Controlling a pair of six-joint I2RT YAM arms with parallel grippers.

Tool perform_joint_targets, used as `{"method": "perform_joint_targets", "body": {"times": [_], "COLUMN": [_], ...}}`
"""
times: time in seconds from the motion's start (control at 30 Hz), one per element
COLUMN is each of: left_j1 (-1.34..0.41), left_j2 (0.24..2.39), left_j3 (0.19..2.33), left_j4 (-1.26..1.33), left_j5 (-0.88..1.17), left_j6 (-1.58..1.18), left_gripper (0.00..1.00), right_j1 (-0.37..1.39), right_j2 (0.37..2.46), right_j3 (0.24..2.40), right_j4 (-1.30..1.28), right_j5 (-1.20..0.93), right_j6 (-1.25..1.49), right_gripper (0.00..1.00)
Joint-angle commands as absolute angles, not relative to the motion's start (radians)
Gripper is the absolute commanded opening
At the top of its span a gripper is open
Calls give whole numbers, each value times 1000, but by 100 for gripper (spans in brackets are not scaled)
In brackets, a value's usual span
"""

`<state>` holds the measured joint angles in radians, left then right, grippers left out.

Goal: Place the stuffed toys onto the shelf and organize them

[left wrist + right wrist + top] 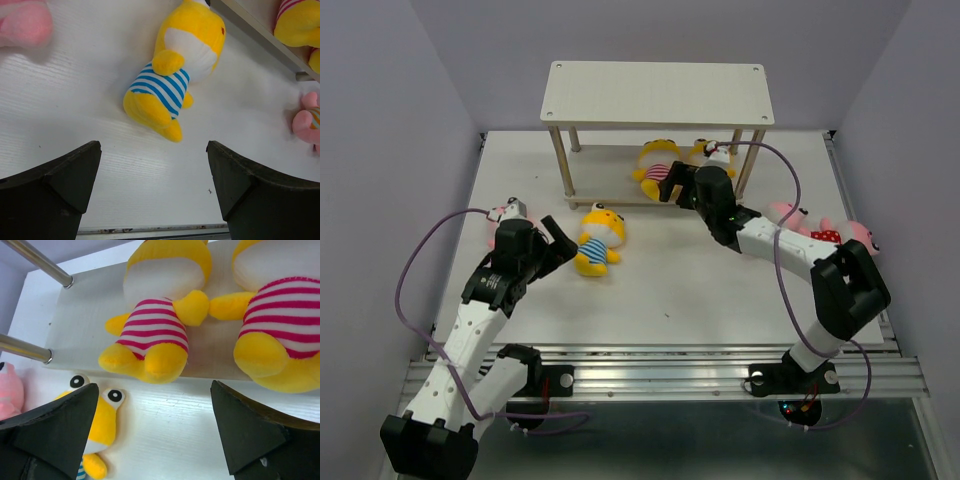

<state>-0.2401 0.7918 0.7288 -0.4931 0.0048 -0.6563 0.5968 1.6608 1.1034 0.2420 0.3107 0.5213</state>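
Here, the left gripper (558, 240) gapes wide and empty, just beside the blue-striped yellow toy (597, 238) lying on the table (660, 300). Two pink-striped yellow toys (155, 325) sit side by side on the lower board of the shelf (658, 92). The right gripper (677, 190) hovers before them, spread apart and holding nothing. Pink toys (820, 228) lie at the far right.

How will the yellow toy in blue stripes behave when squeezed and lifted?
The yellow toy looks like soft plush, so it will probably squash and sag. Its fuzzy fabric likely grips well. Lying flat on the table, it should not roll.
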Motion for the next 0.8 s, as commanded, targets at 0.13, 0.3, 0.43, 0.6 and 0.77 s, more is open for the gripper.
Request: {"method": "perform_joint_targets", "body": {"times": [0.13,0.3,0.43,0.6,0.77], "left_j1": [-282,-365,-387,-390,-391], "left_j2": [839,928,1004,1087,1121], "left_j3": [709,732,776,795,792], "left_j4": [-512,-515,-497,-472,-431], "left_j5": [17,-83,-135,-129,-104], "left_j6": [-687,-738,-733,-713,-689], "left_gripper": [99,99,99,99,98], "right_j1": [603,612,612,612,612], "right_j2": [1470,1310,1142,988,914], "right_j3": [980,832,750,684,664], "right_j4": [109,28,-110,-205,-256], "right_j5": [164,172,219,270,310], "right_j6": [575,589,604,614,614], "right_gripper": [100,100,100,100,100]}}
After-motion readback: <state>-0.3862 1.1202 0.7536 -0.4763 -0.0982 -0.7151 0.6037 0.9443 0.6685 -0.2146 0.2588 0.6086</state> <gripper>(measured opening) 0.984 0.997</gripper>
